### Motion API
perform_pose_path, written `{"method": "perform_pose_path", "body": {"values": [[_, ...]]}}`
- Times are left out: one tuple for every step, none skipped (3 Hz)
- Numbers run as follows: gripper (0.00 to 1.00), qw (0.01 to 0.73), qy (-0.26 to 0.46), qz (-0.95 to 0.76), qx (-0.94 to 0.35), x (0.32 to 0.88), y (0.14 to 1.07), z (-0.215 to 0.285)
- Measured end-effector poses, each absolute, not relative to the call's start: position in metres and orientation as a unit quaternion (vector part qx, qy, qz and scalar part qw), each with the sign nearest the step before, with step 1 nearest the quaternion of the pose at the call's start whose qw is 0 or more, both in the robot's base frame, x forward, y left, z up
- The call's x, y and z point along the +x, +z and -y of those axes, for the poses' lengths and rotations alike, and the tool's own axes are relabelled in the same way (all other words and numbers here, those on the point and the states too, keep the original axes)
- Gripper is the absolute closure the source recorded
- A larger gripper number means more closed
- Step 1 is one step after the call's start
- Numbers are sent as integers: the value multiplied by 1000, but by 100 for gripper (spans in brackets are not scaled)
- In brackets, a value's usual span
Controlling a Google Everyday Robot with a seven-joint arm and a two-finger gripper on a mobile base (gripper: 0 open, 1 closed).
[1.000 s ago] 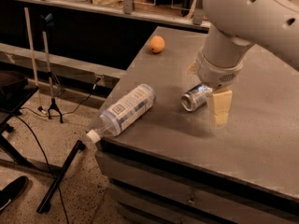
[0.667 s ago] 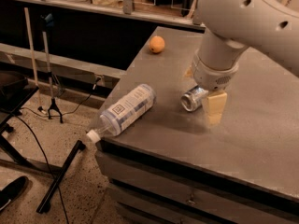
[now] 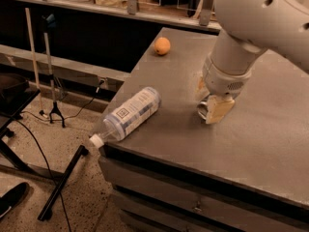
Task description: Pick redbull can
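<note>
The redbull can (image 3: 203,108) lies on its side on the grey table (image 3: 270,129), near the middle. Only its shiny rimmed end and a strip of its silver body show. My gripper (image 3: 210,97) is down over the can, with one beige finger (image 3: 219,110) on its near side and the other finger (image 3: 200,84) on its far side. The fingers are closing in on the can, which still rests on the table. The white arm (image 3: 251,28) comes in from the upper right and hides the rest of the can.
A clear plastic bottle with a white label (image 3: 129,114) lies at the table's left front edge, its cap past the edge. An orange (image 3: 162,46) sits at the far left. Drawers are below the table. Stands and cables are on the floor to the left.
The gripper has shifted lower over the can. Its fingers have drawn closer together around the can, which now shows much less than before.
</note>
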State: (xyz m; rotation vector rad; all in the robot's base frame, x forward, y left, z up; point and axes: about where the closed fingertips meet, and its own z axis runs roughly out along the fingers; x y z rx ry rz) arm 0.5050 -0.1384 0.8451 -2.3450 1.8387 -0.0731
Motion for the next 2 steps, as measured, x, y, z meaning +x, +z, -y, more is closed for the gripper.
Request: {"method": "perform_pose_path", "body": {"values": [[87,107,-14,-621,-776,499,858,141],[100,141,-11,-623,-769,494,876,141]]}}
